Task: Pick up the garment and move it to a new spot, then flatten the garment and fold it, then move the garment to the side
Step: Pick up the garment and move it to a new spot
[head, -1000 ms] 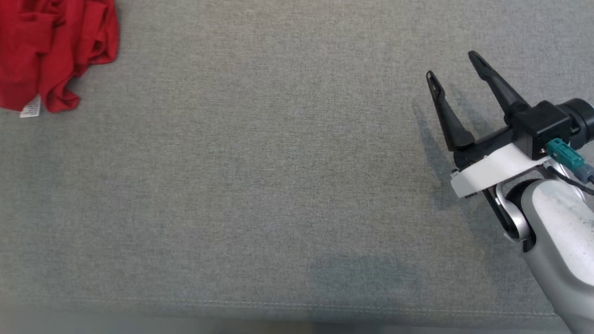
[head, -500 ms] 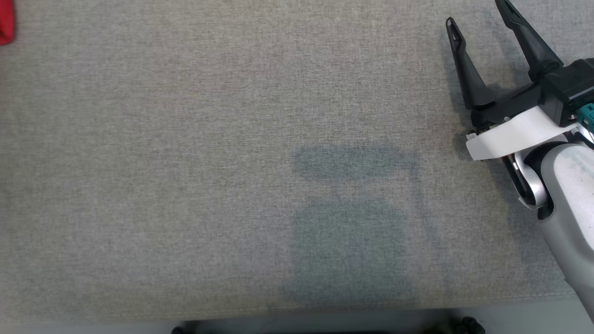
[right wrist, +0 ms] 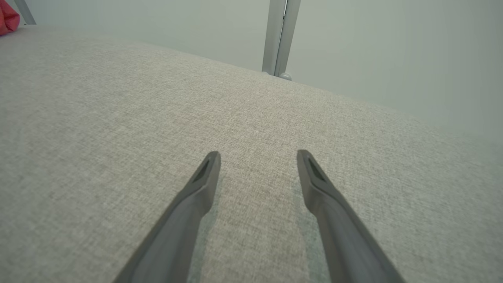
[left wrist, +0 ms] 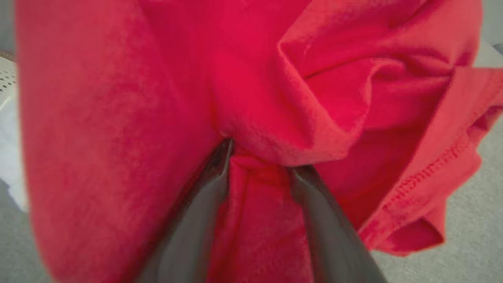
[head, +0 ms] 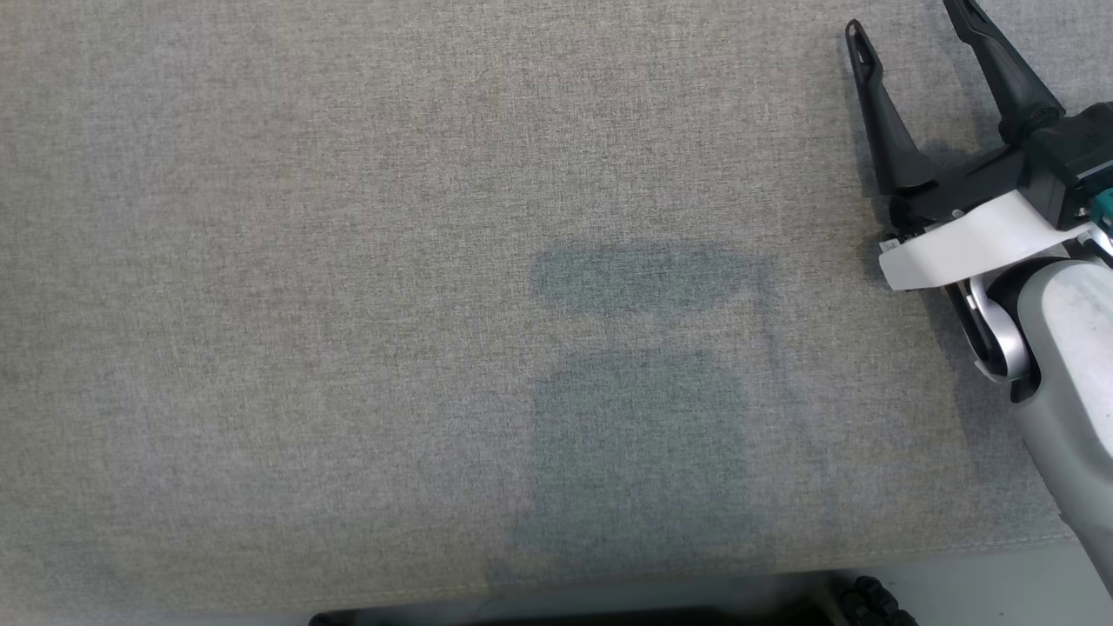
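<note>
My left hand [left wrist: 261,157] is buried in the red garment [left wrist: 118,118], which lies bunched at the far left of the bench [head: 348,304]. Within the last second its jaws have begun to narrow around a fold, but with the tips hidden in cloth I cannot tell whether the grip is made. The right hand [head: 906,16] hangs open and empty over the bench, so I judge the pick-up is only starting

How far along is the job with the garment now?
Done: nothing visible yet. In hand: the pick-up. The left gripper has its fingers on either side of a fold of the crumpled red garment, though a firm grip cannot be confirmed. The right gripper is open over the grey surface. Left: moving, flattening, folding, setting aside.
</note>
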Robot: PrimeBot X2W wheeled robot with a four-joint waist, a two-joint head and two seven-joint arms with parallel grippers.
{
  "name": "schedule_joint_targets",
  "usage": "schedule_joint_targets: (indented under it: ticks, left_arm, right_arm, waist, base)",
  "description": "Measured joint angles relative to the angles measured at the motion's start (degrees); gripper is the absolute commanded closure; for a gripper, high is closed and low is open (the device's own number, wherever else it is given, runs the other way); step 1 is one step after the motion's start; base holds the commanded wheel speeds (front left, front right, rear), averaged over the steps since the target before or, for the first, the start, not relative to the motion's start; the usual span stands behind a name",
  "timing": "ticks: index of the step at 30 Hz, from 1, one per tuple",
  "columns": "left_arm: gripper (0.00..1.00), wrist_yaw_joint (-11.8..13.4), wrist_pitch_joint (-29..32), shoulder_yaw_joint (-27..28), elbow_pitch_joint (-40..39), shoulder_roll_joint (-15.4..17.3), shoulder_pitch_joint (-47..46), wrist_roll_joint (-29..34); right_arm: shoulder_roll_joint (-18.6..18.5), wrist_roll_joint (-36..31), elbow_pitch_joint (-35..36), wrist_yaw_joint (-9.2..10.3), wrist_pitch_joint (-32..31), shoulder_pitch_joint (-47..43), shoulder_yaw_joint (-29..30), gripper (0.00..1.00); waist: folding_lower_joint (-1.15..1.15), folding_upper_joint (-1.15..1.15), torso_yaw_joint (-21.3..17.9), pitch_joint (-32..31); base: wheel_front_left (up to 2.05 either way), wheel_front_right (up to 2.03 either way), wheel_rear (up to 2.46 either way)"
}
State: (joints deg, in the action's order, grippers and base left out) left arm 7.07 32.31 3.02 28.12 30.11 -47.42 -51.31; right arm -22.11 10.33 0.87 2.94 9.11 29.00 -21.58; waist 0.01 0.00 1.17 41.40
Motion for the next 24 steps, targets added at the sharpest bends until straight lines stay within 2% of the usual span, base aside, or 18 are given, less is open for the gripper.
schedule_joint_targets:
  ticks: [4,8,11,16,24]
  left_arm:
    - [1.0,0.09,0.44,-1.09,0.43,-0.82,-0.64,0.16]
    - [1.0,-0.04,0.44,-2.89,-1.21,-3.96,-2.91,0.05]
    - [1.0,-1.36,-0.3,-4.7,-3.49,-5.68,-5.49,0.09]
    - [1.0,-5.04,-0.27,-8.32,-7.55,-6.73,-9.25,0.1]
    - [1.0,-10.95,3.33,-18.51,-12.58,-14.01,-8.96,0.09]
  right_arm:
    - [0.23,0.01,-1.23,0.0,0.56,0.09,-0.01,0.0]
    - [0.37,0.02,-2.9,0.0,1.24,0.06,-0.13,0.0]
    - [0.64,0.03,-4.21,-0.01,1.75,-0.07,-0.47,0.0]
    - [2.22,0.24,-6.14,-0.09,2.57,-0.19,-1.26,0.0]
    - [5.16,1.07,-9.46,-0.09,3.96,-1.85,-2.1,0.0]
  waist:
    - [0.0,0.0,0.1,-0.53]
    - [0.0,0.0,0.4,-1.59]
    - [0.0,0.0,0.72,-2.73]
    - [0.0,0.0,1.21,-5.33]
    - [-0.01,0.0,1.12,-10.8]
  base:
    - [0.0,0.0,0.0]
    - [0.0,0.0,0.0]
    - [0.0,0.0,0.0]
    - [0.0,0.0,0.0]
    - [0.0,0.0,0.0]
